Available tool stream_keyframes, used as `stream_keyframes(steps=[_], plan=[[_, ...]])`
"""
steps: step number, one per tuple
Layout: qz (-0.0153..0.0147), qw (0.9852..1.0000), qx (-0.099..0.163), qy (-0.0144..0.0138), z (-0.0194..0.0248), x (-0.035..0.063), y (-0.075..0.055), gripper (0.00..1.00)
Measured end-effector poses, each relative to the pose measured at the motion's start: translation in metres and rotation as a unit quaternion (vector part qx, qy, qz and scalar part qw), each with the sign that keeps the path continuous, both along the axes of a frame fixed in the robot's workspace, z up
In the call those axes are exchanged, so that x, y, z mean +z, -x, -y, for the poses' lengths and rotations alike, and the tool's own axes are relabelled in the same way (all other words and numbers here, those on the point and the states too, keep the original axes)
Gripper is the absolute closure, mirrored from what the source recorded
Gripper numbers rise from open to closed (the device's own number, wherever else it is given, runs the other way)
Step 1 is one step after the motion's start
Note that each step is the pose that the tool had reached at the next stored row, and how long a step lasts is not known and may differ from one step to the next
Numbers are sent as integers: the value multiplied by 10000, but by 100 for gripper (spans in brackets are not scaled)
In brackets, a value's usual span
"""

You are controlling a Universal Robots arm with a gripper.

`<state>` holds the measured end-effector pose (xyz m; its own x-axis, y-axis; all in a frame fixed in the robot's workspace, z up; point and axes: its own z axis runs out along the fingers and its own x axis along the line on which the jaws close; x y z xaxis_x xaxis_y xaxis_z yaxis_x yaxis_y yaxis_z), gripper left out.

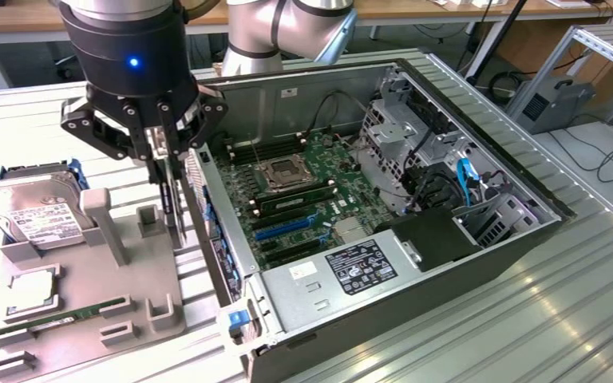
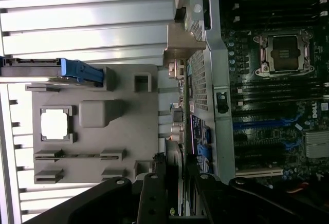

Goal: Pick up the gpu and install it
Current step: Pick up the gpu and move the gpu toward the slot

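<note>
We are in the carry step: the gripper (image 1: 164, 140) has its fingers clamped on the gpu (image 1: 168, 199), hanging on edge between the grey tray (image 1: 83, 295) and the computer case (image 1: 413, 319), so we judge seating it calls for clearing the case wall and lining up with a blue slot (image 1: 285, 230).

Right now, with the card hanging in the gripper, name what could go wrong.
The gpu hangs edge-on from the gripper, right beside the case's rear wall; it may clip that rim. Held only by its upper edge, it may tilt or slip. The grey fixture has posts close beneath that could snag it.
</note>
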<state>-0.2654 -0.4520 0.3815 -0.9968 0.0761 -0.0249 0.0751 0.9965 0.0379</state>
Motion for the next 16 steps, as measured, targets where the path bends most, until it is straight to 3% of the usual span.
stream_keyframes(steps=[16], plan=[[0, 10000, 0, 0, 0, -83, -20, 74]])
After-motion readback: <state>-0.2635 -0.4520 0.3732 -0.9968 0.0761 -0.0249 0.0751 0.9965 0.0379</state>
